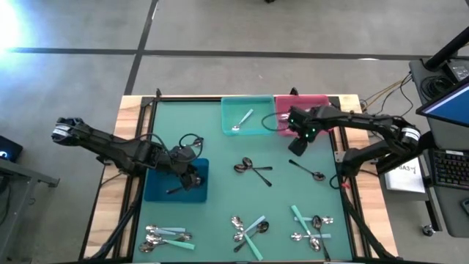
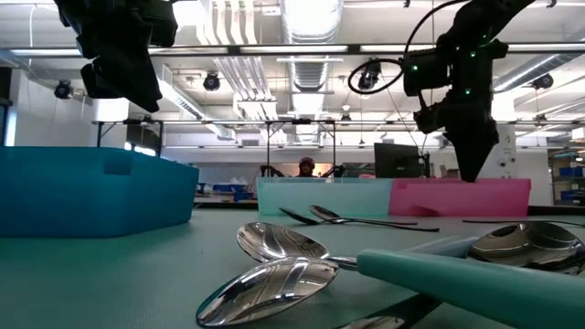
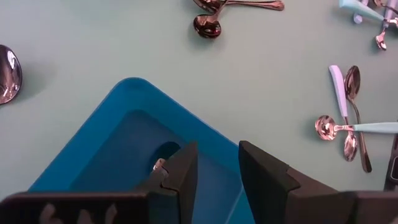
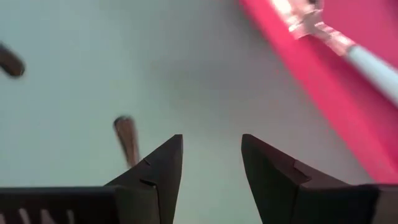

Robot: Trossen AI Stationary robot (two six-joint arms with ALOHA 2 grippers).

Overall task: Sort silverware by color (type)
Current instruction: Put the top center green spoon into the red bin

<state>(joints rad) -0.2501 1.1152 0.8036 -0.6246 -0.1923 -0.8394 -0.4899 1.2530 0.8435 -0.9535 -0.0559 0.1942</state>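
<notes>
The left gripper (image 1: 192,178) hangs empty, fingers parted, over the blue bin (image 1: 157,187); spoon piles (image 1: 245,229) lie along the near edge. The right gripper (image 1: 298,144), spread and empty, hovers by the pink bin (image 1: 322,101); the dark spoon (image 1: 308,171) near it lies clear of neighbours.

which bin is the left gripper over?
The blue bin, near the table's left edge. The left gripper hangs above it, jaws open and empty. The teal bin and pink bin sit side by side along the far edge.
</notes>
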